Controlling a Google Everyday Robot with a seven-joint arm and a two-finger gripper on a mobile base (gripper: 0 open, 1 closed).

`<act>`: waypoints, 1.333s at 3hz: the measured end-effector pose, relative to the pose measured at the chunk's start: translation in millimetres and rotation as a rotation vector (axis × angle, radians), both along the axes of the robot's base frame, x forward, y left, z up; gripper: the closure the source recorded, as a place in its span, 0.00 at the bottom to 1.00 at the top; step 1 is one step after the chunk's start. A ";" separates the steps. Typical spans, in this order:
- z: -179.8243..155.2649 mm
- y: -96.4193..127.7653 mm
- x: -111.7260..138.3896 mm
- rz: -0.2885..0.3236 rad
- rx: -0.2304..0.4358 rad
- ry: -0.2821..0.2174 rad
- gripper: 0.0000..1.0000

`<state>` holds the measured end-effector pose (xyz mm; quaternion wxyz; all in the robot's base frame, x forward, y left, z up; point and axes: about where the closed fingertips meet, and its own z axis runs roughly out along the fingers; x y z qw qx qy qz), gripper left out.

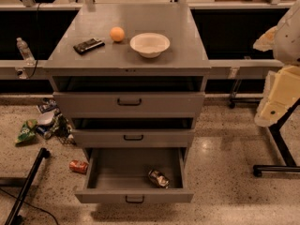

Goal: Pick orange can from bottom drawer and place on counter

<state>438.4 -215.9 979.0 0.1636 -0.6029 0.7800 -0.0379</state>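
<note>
The orange can [158,178] lies on its side in the front right part of the open bottom drawer [117,170]. The drawer is pulled out of the grey cabinet, with its small black handle at the front. The counter [136,20] is the cabinet's flat grey top. My arm and gripper [274,102] show as cream and white parts at the right edge of the view. They are level with the upper drawers, well to the right of the cabinet and far above the can. Nothing shows in the gripper.
On the counter are an orange ball [117,33], a white bowl [150,44] and a black flat object [88,45]. A redder can [78,166], a green bag [26,130] and litter [52,121] lie on the floor at left. Black stand legs [279,149] stand at right.
</note>
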 end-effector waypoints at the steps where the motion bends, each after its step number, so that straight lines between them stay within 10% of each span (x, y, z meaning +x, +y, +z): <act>1: 0.0 0.0 0.0 0.000 0.000 0.000 0.00; 4: -140.9 90.2 -3.1 -0.027 0.318 0.144 0.00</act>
